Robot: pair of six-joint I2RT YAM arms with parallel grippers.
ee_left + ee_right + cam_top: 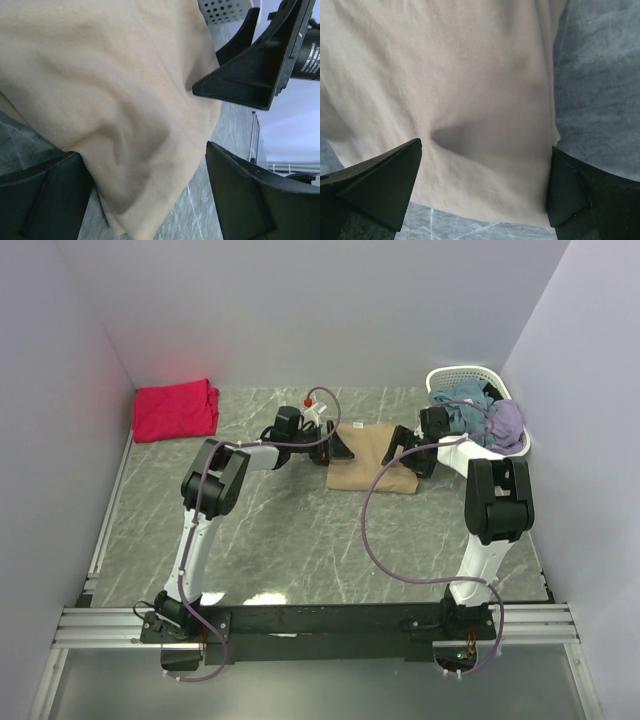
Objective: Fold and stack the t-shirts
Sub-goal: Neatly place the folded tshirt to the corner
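— Where's the tan t-shirt [362, 468]?
— Folded flat, centre of the frame, between both arms. Left gripper [338, 450] and right gripper [403, 456] gape wide, gripping nothing.
— Next?
— I'd guess pick it up and stack it on the red t-shirt [176, 410], upper left.

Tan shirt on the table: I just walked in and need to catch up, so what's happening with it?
Both arms are at the tan t-shirt, which lies as a rough rectangle mid-table. The left gripper and right gripper hover over it, jaws open. A red-pink t-shirt sits folded in the far left corner, and the white basket at far right holds more clothes.
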